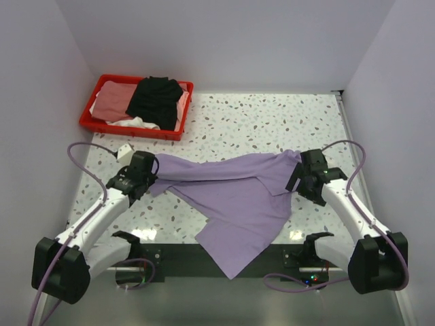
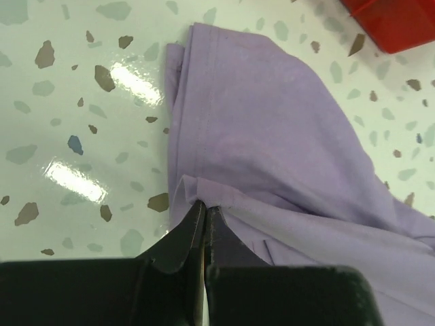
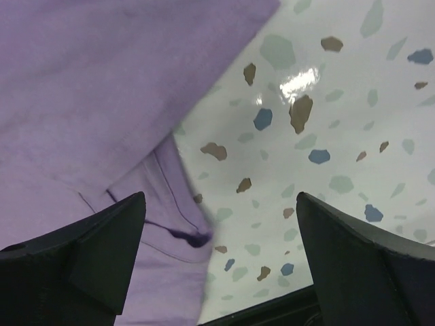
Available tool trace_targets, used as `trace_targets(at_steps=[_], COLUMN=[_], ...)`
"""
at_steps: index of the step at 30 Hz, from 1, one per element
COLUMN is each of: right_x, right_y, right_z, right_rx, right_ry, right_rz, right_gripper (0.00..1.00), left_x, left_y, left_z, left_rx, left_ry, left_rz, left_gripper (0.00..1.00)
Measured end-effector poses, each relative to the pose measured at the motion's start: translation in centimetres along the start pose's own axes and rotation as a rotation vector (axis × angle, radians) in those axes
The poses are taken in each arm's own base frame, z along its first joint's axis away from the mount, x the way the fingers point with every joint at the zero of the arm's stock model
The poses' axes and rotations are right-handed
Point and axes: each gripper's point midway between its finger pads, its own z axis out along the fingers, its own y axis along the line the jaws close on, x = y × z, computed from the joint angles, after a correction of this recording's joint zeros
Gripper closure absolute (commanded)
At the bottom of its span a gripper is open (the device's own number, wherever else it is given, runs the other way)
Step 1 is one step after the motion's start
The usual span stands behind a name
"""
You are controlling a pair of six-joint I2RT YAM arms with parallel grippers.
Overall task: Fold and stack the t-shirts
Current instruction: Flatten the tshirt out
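**Top external view.** You are looking down on a glossy white table (image 1: 231,122) that is showing grey and brown terrazzo flecks, and plain pale walls (image 1: 224,41) are enclosing it on three sides. A red tray (image 1: 92,121) of hard plastic is sitting at the far left corner. It is holding a crumpled black t-shirt (image 1: 156,102), a salmon pink t-shirt (image 1: 112,102) and a white t-shirt (image 1: 136,123). The lavender t-shirt (image 1: 238,197) is lying stretched across the near half of the table between both arms. Its lower corner is hanging over the near edge. The left gripper (image 1: 151,171) is sitting at the cloth's left end and the right gripper (image 1: 298,175) at its right end.

**Left wrist view.** The black fingers are pressing together and pinching a small fold of the lavender t-shirt at its stitched hem. The cloth is soft and matte, and it is running away in long creases. Lamp glare is shining on the table beside it. A corner of the red tray is showing at the upper right.

**Right wrist view.** The fingers (image 3: 102,244) are standing spread wide and are gripping nothing. The lavender t-shirt is lying under the left finger, where a double-stitched edge is showing. Bare speckled table is lying under the right finger.
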Motion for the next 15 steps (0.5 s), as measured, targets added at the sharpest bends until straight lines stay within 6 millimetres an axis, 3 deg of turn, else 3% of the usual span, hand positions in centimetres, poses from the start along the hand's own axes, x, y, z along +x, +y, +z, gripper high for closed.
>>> trace_targets(at_steps=[4,9,15], right_x=[1.8,1.7,-1.3], right_y=[-0.7,-0.6,0.4], right_z=[0.5,1.3,3.3], right_rx=[0.025,0.047,0.124], right_ry=[0.057,0.070,0.055], right_rz=[0.007,-0.010,-0.065], right_gripper=[0.10,0.12,0.13], left_x=[1.1,1.0,0.9], left_y=[1.6,2.7,2.7], left_z=[1.5,2.3,2.5], left_rx=[-0.069,-0.109,-0.099], left_ry=[0.029,0.029,0.020], left_rz=[0.021,0.007,0.000], left_gripper=[1.00,1.00,1.00])
